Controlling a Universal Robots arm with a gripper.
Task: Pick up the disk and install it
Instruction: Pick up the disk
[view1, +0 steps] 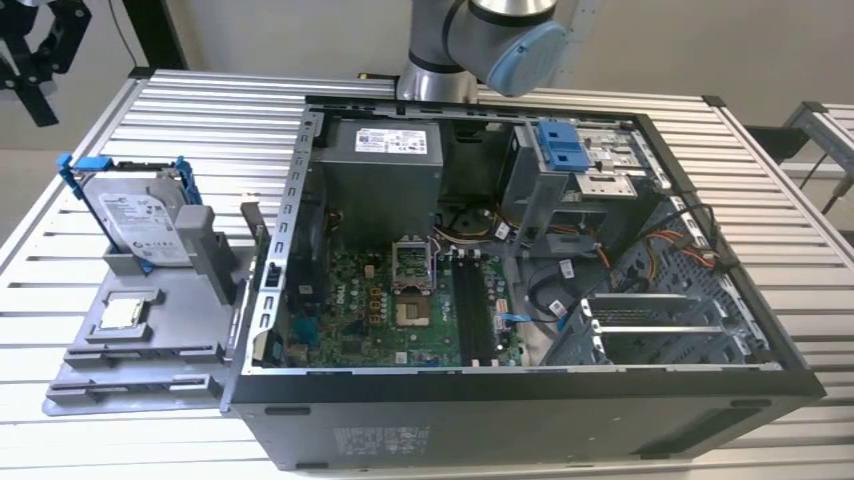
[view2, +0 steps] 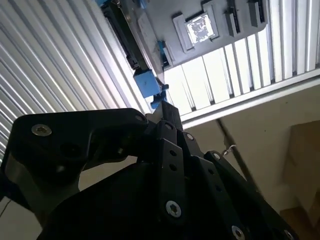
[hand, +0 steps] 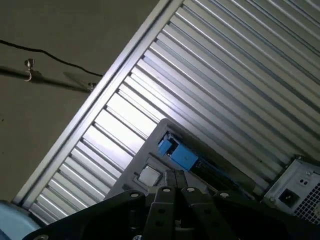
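The disk (view1: 140, 222) stands upright in a grey holder (view1: 147, 355) near the bench (view1: 200, 110) edge, beside the open computer case (view1: 534, 405). The gripper (hand: 175, 176) hangs clear of it, jaws closed together, empty.

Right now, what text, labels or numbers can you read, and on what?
disk, white label: print too small to read.
power supply, white sticker: print too small to read.
computer case, sticker on its outer wall: blurred, unreadable.
No text can be quoted.
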